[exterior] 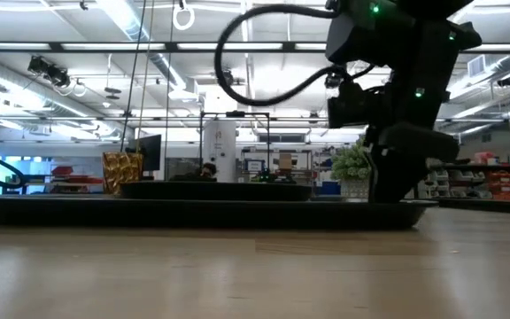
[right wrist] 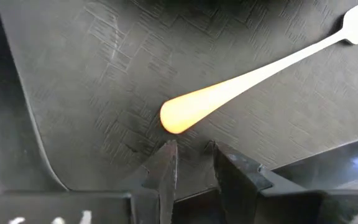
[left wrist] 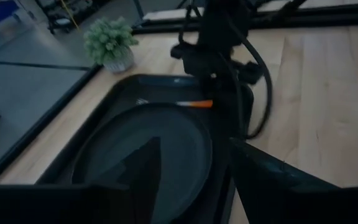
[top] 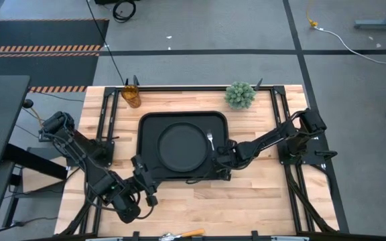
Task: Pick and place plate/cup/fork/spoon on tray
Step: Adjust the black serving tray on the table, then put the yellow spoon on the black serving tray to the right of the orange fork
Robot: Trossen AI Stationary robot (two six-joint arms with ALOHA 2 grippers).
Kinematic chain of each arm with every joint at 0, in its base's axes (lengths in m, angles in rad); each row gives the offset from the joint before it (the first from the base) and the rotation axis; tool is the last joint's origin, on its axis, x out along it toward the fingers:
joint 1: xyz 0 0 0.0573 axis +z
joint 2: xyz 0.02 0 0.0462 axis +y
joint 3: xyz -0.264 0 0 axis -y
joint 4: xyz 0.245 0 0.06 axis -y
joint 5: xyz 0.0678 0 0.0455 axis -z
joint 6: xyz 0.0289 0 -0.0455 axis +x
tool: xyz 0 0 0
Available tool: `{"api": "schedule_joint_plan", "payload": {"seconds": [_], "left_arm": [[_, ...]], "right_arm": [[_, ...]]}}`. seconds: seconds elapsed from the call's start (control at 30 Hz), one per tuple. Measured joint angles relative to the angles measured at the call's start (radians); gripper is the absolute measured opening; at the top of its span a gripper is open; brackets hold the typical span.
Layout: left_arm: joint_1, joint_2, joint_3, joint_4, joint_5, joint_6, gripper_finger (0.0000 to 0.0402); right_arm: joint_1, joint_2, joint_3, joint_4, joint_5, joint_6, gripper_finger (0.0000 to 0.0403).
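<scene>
Two items sit on the tray so far: the plate in its middle and the fork on the tray floor beside the plate's right edge. My right gripper hangs just behind the fork's orange handle end, fingers nearly together with only a narrow gap and nothing between them, so I read the fork as let go. Its long axis runs diagonally away from my fingertips, handle toward me, tines at the far end near the tray's back rim. My left gripper waits at the tray's front-left corner over bare wood; its fingers are partly open. The cup stands off the tray at the table's back-left edge, well apart from my right gripper and on the left arm's side, so the left arm looks the better pick for it. Spoon: not visible on the table in any view. A small green plant sits at the back right, off the tray. Surface is a light wood table; beyond it is an open workshop with shelving and ceiling lights.
</scene>
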Motion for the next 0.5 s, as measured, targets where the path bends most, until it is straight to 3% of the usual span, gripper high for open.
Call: {"api": "schedule_joint_plan", "payload": {"seconds": [0.5], "left_arm": [[0.001,0.0,0.0,0.011,-0.056,-0.029,0.0192]], "right_arm": [[0.021,-0.026,-0.004,0.122,0.018,-0.002,0.0114]]}}
